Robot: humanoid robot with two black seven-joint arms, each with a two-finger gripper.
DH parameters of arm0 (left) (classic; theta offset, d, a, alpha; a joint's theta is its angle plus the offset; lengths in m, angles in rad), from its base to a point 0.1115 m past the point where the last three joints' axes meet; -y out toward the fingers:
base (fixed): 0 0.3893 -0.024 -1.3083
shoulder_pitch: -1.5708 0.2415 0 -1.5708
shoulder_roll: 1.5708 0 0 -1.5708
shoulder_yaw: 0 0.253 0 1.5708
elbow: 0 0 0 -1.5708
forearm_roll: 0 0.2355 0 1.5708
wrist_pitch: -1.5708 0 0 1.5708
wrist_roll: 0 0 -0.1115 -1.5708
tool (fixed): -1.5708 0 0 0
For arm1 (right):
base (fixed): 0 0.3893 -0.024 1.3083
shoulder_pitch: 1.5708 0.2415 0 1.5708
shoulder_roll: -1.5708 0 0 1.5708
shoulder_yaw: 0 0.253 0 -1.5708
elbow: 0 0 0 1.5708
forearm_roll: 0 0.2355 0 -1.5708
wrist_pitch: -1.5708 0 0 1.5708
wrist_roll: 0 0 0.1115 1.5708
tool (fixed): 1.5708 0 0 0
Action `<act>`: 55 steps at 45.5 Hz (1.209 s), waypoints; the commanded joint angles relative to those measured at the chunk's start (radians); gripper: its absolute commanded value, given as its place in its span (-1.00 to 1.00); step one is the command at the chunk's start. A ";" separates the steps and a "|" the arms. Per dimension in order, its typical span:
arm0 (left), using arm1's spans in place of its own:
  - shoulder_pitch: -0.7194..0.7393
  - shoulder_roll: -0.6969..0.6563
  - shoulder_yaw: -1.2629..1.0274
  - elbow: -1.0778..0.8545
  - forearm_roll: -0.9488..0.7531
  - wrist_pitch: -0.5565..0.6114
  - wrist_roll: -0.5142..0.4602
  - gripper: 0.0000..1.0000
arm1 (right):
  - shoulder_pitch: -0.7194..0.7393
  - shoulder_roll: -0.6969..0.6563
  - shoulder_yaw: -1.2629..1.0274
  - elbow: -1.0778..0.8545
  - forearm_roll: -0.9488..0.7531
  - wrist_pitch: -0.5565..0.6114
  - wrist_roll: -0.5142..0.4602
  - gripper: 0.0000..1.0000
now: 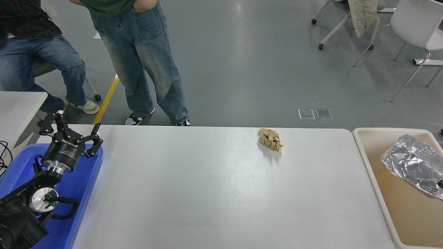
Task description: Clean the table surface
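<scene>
The table surface (pixel 207 193) is a wide matte white top. A crumpled brown paper wad (pixel 270 139) lies on it near the far edge, right of the middle. A crumpled silver foil bag (pixel 412 164) is held by my right gripper at the mouth of the beige bin (pixel 367 166) at the right. Only a small black tip of my right gripper (pixel 440 183) shows at the picture's right edge, against the foil bag. My left gripper (pixel 71 130) is parked at the lower left over a blue tray (pixel 79 186), open and empty.
A smaller white table (pixel 17 107) stands at the left edge. One person in jeans (pixel 145 69) stands at the far side and another (pixel 41 62) sits further left. White chairs (pixel 415 24) stand on the floor at the top right.
</scene>
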 commanded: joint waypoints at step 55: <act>0.000 0.000 0.000 0.000 0.000 0.000 0.000 1.00 | -0.027 0.129 0.041 -0.048 0.239 -0.257 -0.135 0.96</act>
